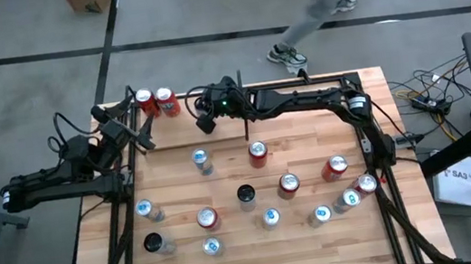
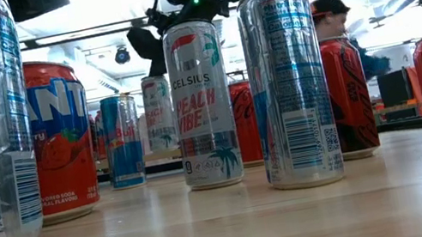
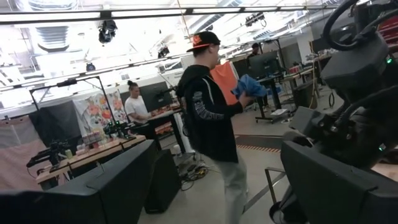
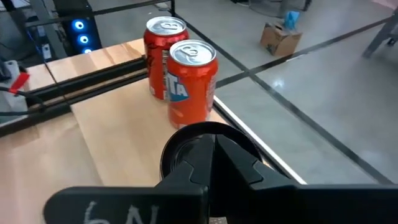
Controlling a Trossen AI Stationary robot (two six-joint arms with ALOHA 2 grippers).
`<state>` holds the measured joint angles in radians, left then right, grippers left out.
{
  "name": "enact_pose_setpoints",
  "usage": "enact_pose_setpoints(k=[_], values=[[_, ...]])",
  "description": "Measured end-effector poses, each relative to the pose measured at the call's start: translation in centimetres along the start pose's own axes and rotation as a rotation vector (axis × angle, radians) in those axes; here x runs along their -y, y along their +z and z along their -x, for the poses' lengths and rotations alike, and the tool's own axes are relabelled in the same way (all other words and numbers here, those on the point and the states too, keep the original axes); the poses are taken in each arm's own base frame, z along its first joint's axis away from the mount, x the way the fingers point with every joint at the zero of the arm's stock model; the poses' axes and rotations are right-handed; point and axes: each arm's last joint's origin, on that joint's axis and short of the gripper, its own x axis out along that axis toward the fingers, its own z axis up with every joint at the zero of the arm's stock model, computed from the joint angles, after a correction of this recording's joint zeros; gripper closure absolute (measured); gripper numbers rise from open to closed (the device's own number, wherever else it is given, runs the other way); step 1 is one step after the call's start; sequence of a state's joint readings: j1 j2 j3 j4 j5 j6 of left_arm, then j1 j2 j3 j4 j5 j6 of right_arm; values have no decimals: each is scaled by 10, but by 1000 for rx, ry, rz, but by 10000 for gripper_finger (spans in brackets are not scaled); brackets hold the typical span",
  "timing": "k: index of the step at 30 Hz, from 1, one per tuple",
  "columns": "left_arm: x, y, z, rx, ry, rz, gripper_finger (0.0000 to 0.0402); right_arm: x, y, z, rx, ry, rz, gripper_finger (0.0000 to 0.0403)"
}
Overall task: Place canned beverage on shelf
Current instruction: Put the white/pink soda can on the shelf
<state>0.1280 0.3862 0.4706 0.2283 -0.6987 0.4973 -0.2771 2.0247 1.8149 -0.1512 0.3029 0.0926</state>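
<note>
My pincer (right): the right gripper (image 1: 206, 122) sits over the far left part of the table, at the end of an arm stretched along the far edge. My fingers (image 4: 186, 180) are pressed tight together with nothing between them.
Just past my fingertips: a dark round shape (image 4: 186, 140), close under me. I cannot tell whether it is a can top.
Shelf: the shelf (image 4: 124, 143) is the narrow black-framed bay with a pale plank floor at the table's far left corner, and it lies right beside and below me.
Cans on the shelf: two red cans (image 4: 186, 84) stand upright, touching or nearly so (one is half hidden behind the other). They are at the shelf's far end, a little beyond my tips and apart from them.
Other pincer: the left gripper (image 1: 131, 132) waits at the shelf's left side with its fingers spread wide, holding nothing.
Table: the loose cans (image 1: 269, 217) are red, silver, blue and black. They stand upright and scattered over the near and right parts of the wooden table (image 1: 234, 260), well apart from me.
Beyond the table: a person (image 3: 211, 124) in a dark top and cap is holding a blue cloth.
</note>
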Motion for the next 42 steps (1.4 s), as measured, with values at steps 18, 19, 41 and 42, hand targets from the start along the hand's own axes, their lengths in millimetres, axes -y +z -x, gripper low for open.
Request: enact_pose_setpoints(k=[18, 19, 41, 42], values=[[0, 0, 0, -1, 0, -1, 72, 6, 4, 4, 11, -95, 47, 394], [0, 0, 0, -1, 0, -2, 72, 5, 8, 7, 17, -91, 35, 394], [2, -1, -1, -12, -6, -30, 72, -3, -9, 11, -70, 16, -12, 394], [2, -2, -1, -13, -8, -32, 72, -1, -10, 10, -71, 11, -13, 394]])
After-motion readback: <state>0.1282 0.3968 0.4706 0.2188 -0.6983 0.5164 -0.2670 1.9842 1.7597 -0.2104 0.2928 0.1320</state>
